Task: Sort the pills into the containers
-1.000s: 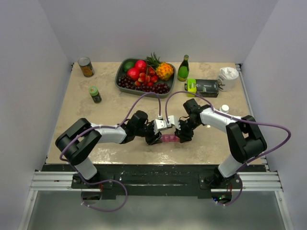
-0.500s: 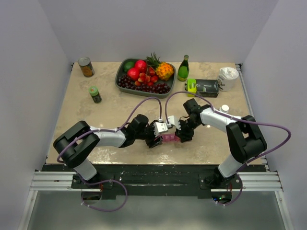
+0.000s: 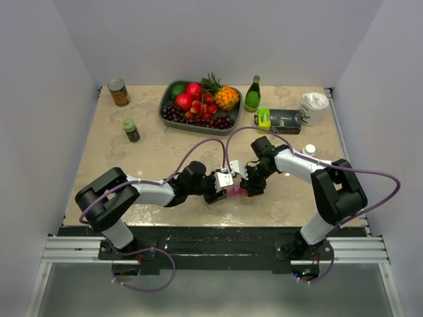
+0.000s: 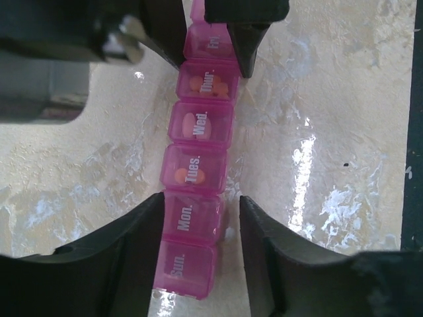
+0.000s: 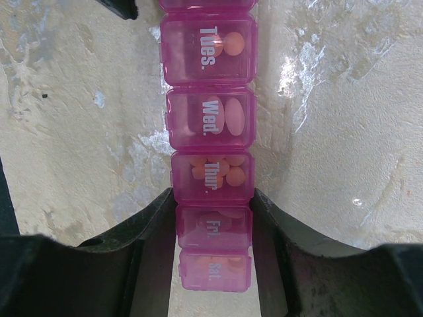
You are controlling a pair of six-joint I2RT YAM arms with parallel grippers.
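Observation:
The pink pill organizer (image 3: 234, 190) lies flat on the table between my two grippers, lids shut. Orange pills (image 5: 225, 168) show through Tues to Sat; Mon and Sun look empty. In the left wrist view my left gripper (image 4: 201, 211) straddles the organizer (image 4: 198, 125) at the Mon/Sun end. Its left finger touches the side and a gap stays on the right. In the right wrist view my right gripper (image 5: 213, 211) presses both sides of the organizer (image 5: 210, 125) at the Fri compartment. From above, the left gripper (image 3: 219, 187) and right gripper (image 3: 249, 188) face each other.
A fruit tray (image 3: 165, 112), a green bottle (image 3: 252, 94), a black box (image 3: 285, 119) and a white cup (image 3: 314, 105) stand at the back. A can (image 3: 119, 92) and a small green-capped bottle (image 3: 131, 130) stand back left. A small white object (image 3: 309, 150) lies to the right.
My left gripper has barely moved at the organizer's near end, and straddles it. The right gripper and the organizer have stayed put.

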